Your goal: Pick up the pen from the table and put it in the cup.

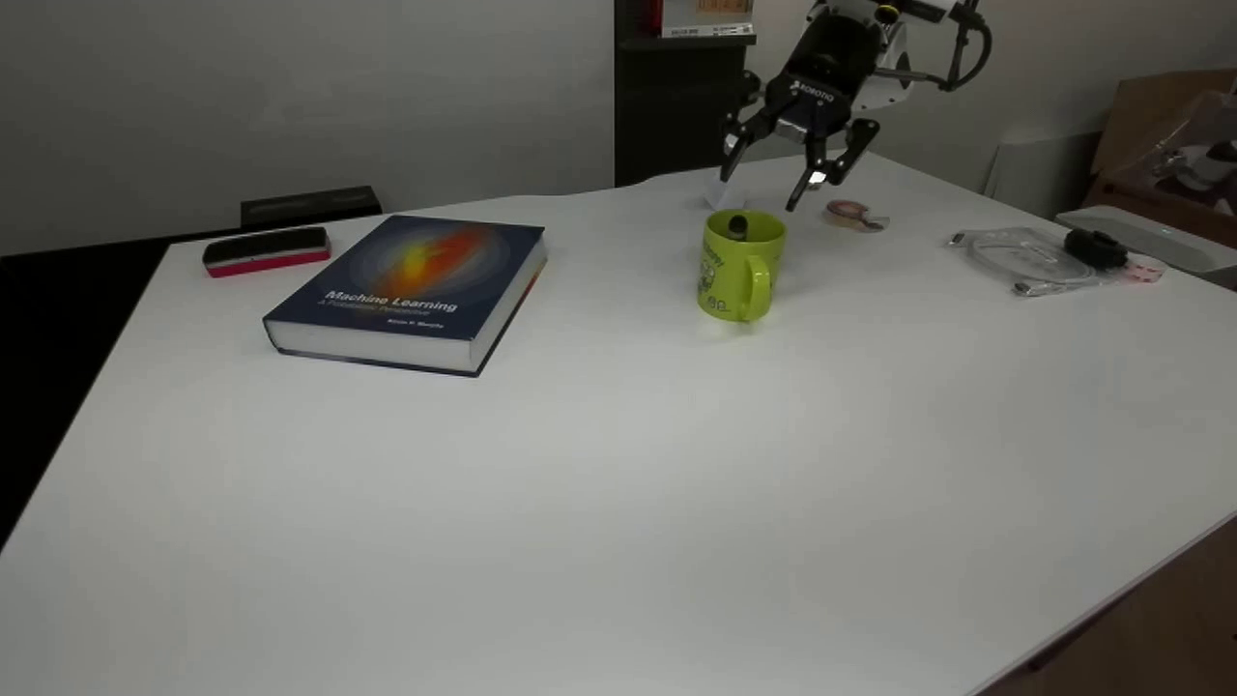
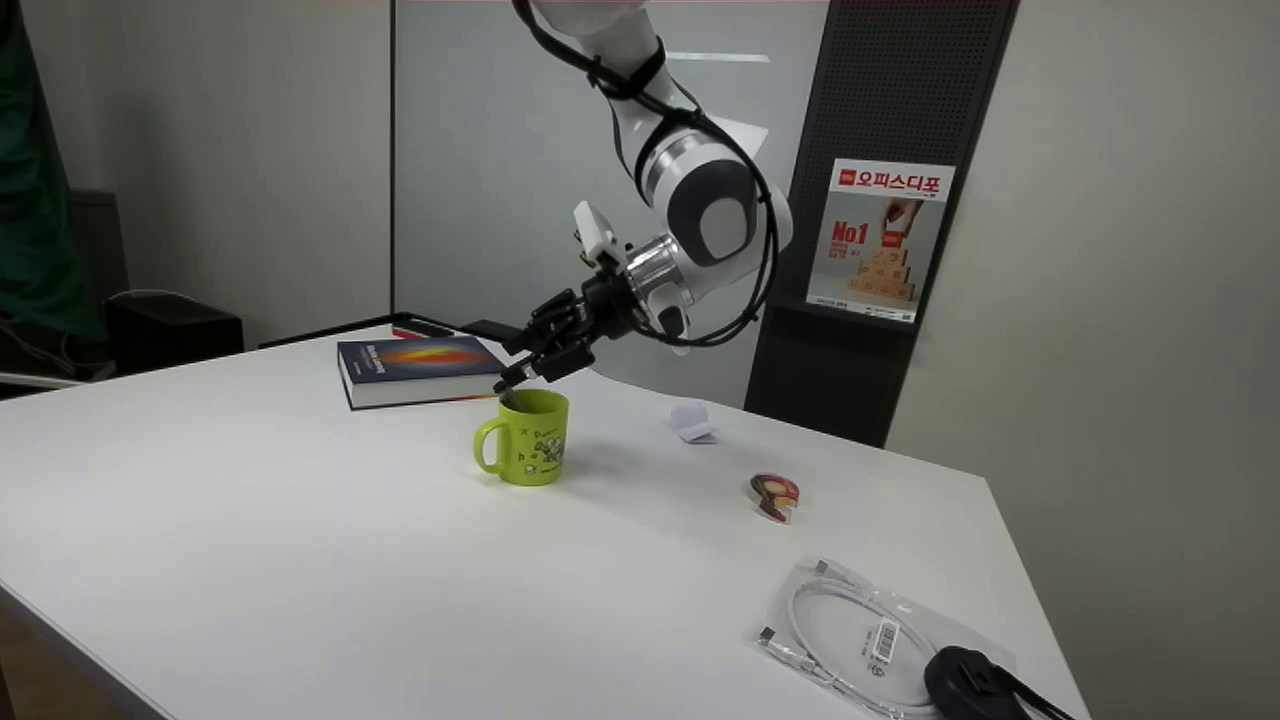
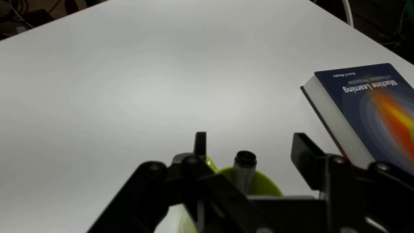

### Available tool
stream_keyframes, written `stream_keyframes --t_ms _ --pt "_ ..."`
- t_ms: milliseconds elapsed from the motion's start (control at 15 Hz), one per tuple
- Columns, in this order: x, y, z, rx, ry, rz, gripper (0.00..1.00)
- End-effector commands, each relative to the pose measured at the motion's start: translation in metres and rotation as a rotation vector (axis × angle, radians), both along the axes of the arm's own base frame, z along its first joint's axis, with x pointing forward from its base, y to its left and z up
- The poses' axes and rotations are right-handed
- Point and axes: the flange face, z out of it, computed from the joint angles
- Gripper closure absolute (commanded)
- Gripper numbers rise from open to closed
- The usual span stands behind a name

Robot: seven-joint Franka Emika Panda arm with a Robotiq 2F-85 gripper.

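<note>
Standing wide apart, the black fingers of the gripper hold nothing and, in the wrist view, cover part of the cup. Inside this smooth lime-green cylinder stands the slim, round pen; its greyish barrel shows here, whereas in an exterior view only its dark end shows. Farther on the white table lies a thick, hard-covered book. Both exterior views add a bagged cable.
</note>
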Motion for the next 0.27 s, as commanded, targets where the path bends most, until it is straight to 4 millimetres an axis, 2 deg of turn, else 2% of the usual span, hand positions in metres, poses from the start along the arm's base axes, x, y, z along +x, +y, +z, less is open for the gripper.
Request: stream_keyframes --t_ms 0,200 --pt "0.016 0.014 0.023 -0.101 -0.06 0.03 0.02" --pt "0.022 0.037 0.043 -0.215 -0.141 0.085 0.0"
